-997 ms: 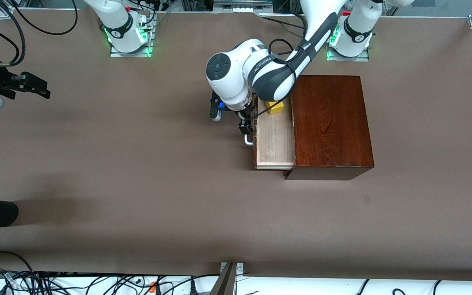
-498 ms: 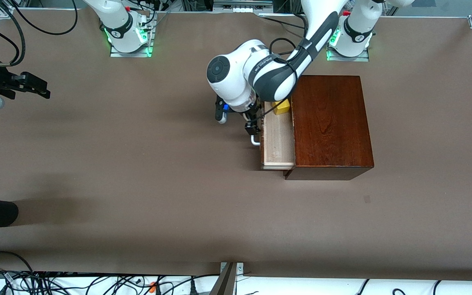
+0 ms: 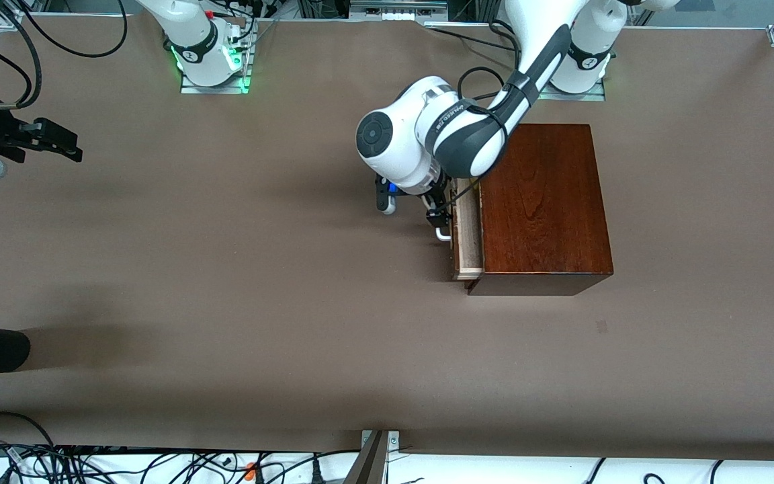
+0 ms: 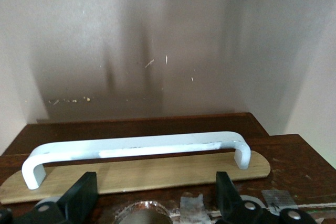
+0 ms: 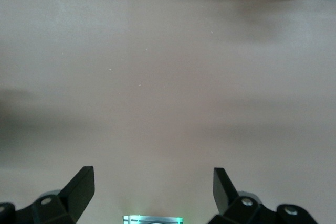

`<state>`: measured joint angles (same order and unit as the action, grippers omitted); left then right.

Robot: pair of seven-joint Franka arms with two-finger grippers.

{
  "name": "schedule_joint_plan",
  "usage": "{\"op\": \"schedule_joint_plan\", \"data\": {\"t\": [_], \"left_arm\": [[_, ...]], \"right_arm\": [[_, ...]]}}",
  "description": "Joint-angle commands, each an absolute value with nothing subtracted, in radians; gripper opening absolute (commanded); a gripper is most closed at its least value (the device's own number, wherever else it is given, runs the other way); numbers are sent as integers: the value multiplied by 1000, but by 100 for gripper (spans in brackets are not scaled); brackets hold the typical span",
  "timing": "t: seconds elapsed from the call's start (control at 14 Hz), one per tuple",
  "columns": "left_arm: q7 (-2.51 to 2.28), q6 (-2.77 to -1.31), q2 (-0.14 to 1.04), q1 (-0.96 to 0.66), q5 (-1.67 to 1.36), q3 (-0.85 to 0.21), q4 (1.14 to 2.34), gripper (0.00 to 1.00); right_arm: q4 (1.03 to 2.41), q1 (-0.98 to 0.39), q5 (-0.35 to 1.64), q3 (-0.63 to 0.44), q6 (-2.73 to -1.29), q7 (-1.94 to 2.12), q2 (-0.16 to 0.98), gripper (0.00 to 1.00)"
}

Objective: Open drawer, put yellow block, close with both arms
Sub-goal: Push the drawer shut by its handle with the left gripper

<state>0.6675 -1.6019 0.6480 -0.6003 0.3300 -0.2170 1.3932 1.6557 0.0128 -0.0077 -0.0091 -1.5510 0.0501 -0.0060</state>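
While the left arm [image 3: 461,134] hides the drawer [image 3: 467,238] interior, both the left gripper [image 4: 152,203] and right gripper [image 5: 152,187] stand spread, empty

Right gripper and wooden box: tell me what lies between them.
Front view: from the right gripper, bare table, then the left gripper at the drawer handle, before the wooden box.

The front camera sits high across the desk [image 3: 226,302] and looks down toward my two bases along its top edge, taking in the whole brown surface and the wooden box [image 3: 541,202]. My left wrist camera rides close above my left hand [image 4: 152,203], looking past the two fingertips at the drawer's white handle [image 4: 136,148], very near; the front view shares that handle [image 3: 442,234]. My right wrist camera looks past my right hand [image 5: 152,192] at mostly bare desk, near the desk's edge at my right arm's end.
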Motion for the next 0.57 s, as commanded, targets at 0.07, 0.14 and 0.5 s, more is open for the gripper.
{"op": "schedule_joint_plan", "data": {"t": [0.07, 0.14, 0.5], "left_arm": [[681, -1569, 606, -566, 391, -215, 1454, 100], [681, -1559, 606, -566, 391, -213, 1454, 100], [653, -1523, 597, -549, 443, -203, 1454, 100]], "right_arm": [[1647, 31, -21, 6, -1539, 60, -6, 100], [1647, 31, -21, 6, -1539, 60, -6, 100], [1647, 31, -21, 6, -1539, 60, -6, 100]]}}
